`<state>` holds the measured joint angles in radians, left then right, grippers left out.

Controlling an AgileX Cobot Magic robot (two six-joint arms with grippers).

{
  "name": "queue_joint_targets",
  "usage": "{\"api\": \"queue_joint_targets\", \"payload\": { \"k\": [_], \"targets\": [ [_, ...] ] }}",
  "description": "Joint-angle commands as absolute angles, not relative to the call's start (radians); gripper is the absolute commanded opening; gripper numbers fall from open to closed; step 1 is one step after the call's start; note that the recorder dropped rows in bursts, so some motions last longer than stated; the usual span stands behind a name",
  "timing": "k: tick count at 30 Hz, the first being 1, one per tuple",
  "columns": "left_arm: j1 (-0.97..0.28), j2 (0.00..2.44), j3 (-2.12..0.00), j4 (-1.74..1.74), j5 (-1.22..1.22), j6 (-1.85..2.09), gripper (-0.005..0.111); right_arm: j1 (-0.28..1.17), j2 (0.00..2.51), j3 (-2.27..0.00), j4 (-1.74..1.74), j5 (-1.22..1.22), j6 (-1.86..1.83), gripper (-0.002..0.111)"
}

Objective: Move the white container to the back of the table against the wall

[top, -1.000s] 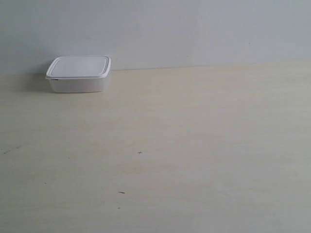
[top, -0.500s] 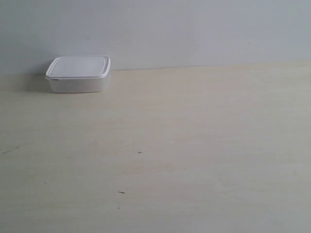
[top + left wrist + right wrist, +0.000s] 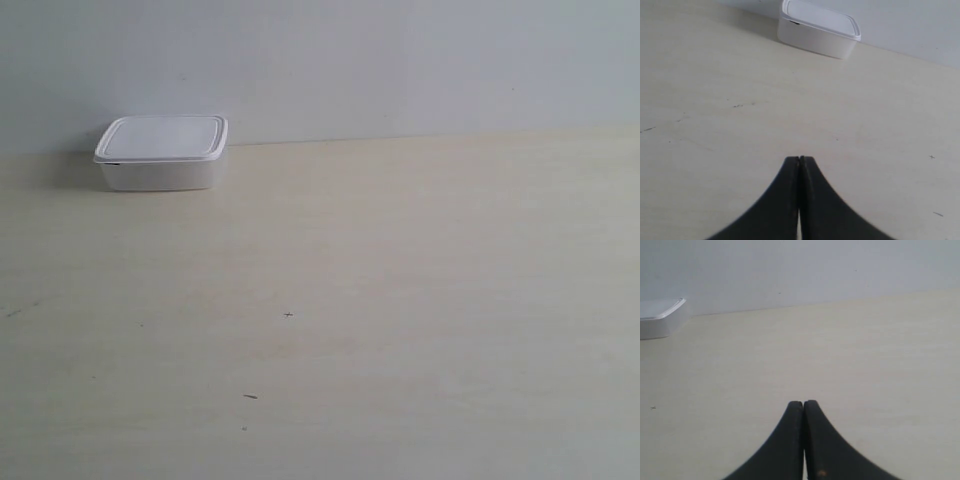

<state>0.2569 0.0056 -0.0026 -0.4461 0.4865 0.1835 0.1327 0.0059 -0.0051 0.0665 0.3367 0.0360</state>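
Observation:
The white container, a shallow square box with its lid on, stands at the back left of the table, close against the wall. The left wrist view shows the container far ahead of my left gripper, which is shut with nothing in it. In the right wrist view only a corner of the container shows at the frame's edge, well away from my right gripper, also shut and empty. Neither arm appears in the exterior view.
A few tiny dark specks mark the pale table surface. The wall runs along the whole back edge of the table.

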Motion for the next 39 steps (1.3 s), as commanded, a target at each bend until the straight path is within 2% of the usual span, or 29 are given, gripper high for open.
{"api": "queue_joint_targets", "payload": {
  "k": [1,17,24,30,39],
  "targets": [
    [0.260,0.000,0.000,-0.449,0.475,0.182,0.000,0.126,0.000,0.000,0.073,0.321,0.029,0.000],
    [0.260,0.000,0.000,-0.401,0.468,0.188,0.000,0.126,0.000,0.000,0.073,0.322,0.027,0.000],
    [0.260,0.000,0.000,-0.238,0.364,0.163,0.000,0.126,0.000,0.000,0.073,0.322,0.029,0.000],
    [0.260,0.000,0.000,-0.026,0.356,-0.085,0.000,0.126,0.000,0.000,0.073,0.322,0.027,0.000],
    [0.260,0.000,0.000,-0.032,0.356,-0.085,0.000,0.126,0.000,0.000,0.075,0.322,0.027,0.000]
  ]
}}
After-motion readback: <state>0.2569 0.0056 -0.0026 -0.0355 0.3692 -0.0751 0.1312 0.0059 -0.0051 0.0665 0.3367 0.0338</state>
